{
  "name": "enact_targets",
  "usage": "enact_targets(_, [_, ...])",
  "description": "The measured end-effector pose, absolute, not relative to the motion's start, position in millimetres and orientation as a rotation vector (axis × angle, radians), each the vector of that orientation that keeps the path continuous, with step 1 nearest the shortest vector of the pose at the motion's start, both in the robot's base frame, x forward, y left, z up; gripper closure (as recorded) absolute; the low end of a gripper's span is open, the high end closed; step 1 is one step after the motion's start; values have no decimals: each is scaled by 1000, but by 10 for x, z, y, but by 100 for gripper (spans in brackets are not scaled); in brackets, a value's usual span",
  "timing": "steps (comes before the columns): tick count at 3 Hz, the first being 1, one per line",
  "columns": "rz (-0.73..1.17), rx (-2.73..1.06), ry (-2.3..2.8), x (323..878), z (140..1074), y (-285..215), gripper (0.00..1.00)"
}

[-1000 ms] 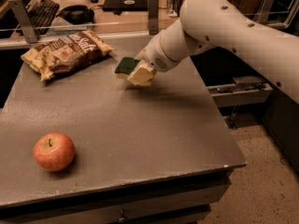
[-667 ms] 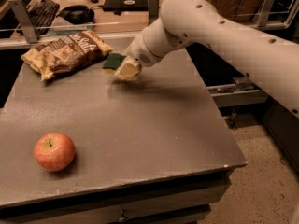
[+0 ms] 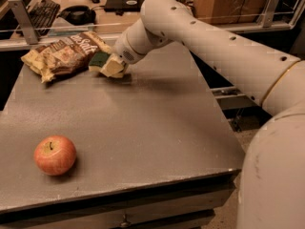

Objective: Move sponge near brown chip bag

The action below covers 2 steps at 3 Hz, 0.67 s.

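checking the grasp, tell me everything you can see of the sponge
The sponge is a small block, dark green scouring top over pale yellow foam. Its green end shows; the rest is in the gripper, which is opening at the far side of the table. It is tilted, low over the surface, close beside the brown chip bag. Whether it touches bag or table cannot be told.

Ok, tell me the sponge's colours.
Dark green over pale yellow, camera view; sponge in the pincer beside the bag.
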<state>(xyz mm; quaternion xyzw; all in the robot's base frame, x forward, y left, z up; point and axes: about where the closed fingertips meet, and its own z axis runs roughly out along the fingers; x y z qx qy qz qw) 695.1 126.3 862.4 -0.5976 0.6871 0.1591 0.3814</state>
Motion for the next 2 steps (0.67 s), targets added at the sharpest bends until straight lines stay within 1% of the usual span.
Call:
enact_targets(1, [448, -1503, 1770, 7116, 8527, 1419, 51])
enact_targets(2, [464, -1495, 1771, 7168, 8511, 1477, 28])
